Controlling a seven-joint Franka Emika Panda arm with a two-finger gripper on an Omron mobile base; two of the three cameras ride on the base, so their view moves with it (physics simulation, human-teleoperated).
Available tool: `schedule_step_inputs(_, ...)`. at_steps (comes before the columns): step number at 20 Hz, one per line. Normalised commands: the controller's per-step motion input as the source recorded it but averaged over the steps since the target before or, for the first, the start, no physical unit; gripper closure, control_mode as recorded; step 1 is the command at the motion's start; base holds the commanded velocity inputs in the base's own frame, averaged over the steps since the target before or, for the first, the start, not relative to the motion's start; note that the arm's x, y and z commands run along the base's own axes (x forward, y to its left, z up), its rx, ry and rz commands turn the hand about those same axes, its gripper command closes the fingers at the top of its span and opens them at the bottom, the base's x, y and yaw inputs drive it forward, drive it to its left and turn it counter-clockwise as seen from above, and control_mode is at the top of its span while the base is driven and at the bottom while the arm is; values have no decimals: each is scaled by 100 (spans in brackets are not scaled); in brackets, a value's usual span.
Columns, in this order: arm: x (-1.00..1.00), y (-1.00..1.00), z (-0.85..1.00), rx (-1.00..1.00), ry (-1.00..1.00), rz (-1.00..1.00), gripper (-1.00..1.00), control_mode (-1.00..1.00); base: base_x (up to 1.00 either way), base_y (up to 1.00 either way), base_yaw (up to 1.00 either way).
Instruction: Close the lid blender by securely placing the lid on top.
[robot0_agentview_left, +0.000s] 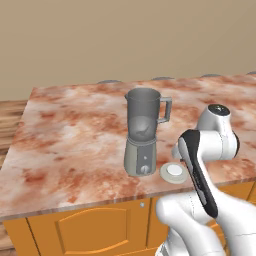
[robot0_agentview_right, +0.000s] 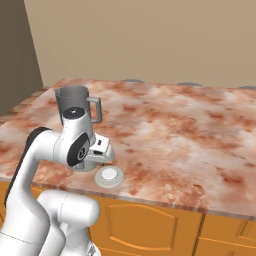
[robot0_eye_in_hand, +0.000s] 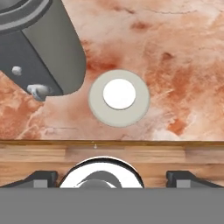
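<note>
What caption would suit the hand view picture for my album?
Looking down at the lid lying flat on the marble counter beside the blender base.

No text, label, brand, number or sign can be read in any of the views. The blender (robot0_agentview_left: 142, 132) carries no lettering on its smoky jar or grey base — its front knob is plain. The lid (robot0_eye_in_hand: 119, 98) shows a pale rim and a white centre, with nothing printed on it. The marbled worktop (robot0_agentview_left: 75, 135) bears only its reddish veining, and the orange cabinet fronts (robot0_agentview_left: 90, 230) below it are unmarked — no writing there either.
</note>
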Motion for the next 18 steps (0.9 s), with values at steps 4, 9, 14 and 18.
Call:
schedule_step_inputs(4,37,-8,-19,3,0,0,-100,-100,0,0,0)
schedule_step_inputs(9,40,-5,-32,0,0,0,-100,-100,0,0,0)
schedule_step_inputs(14,29,-3,-49,0,2,0,-100,-100,0,0,0)
schedule_step_inputs(18,27,0,-44,0,5,0,-100,-100,0,0,0)
